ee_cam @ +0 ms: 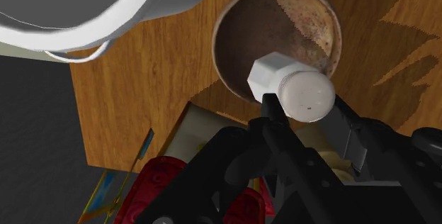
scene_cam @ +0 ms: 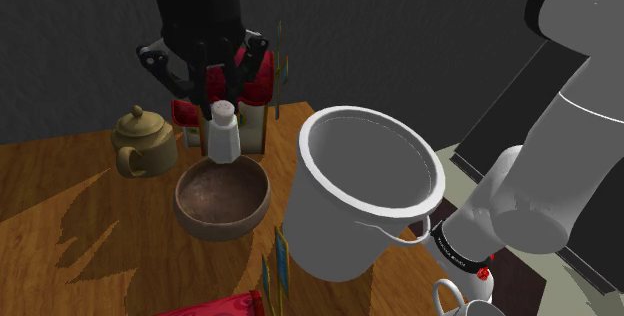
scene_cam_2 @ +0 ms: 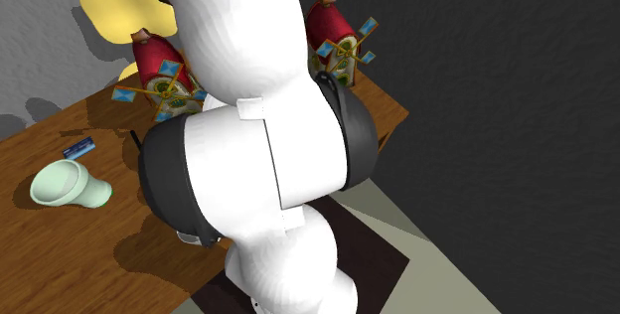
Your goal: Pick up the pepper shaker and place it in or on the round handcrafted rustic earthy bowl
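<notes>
Black two-finger gripper (scene_cam: 222, 104) clenched on white faceted pepper shaker (scene_cam: 223, 132), gripped just under the cap, upright. Hanging just above the rear rim of brown round earthy bowl (scene_cam: 215, 222), near wooden table's (scene_cam: 60, 194) far edge. Looks staged for release inside; probably needs a nudge toward centre first.

- A large white bucket (scene_cam: 335, 229) stands on the wooden bench (scene_cam: 50, 179).
- A tan teapot (scene_cam: 143, 141) sits nearby.
- A red windmill model (scene_cam_2: 159, 69) stands upright.
- A pale green cup (scene_cam_2: 68, 185) stands upright.
</notes>
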Robot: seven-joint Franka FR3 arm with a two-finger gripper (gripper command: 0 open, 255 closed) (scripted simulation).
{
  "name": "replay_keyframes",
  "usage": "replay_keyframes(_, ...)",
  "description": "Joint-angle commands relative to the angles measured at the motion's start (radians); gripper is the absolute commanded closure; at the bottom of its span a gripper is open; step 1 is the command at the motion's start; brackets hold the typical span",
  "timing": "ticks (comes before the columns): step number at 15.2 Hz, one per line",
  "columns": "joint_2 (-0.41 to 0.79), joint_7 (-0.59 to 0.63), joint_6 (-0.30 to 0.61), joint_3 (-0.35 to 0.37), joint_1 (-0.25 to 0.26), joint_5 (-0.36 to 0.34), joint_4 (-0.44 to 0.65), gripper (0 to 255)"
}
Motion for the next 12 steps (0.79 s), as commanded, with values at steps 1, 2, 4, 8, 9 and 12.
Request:
replay_keyframes(1,-0.003,0.000,0.029,-0.001,-0.003,0.002,-0.031,255)
replay_keyframes(2,-0.006,-0.001,0.044,-0.002,-0.005,0.004,-0.048,255)
replay_keyframes(4,-0.011,-0.002,0.073,-0.003,-0.008,0.007,-0.081,255)
replay_keyframes(8,-0.018,-0.002,0.128,-0.005,-0.013,0.010,-0.141,255)
replay_keyframes(9,-0.018,-0.002,0.142,-0.005,-0.014,0.010,-0.155,255)
replay_keyframes(12,-0.019,-0.001,0.182,-0.006,-0.016,0.010,-0.196,255)
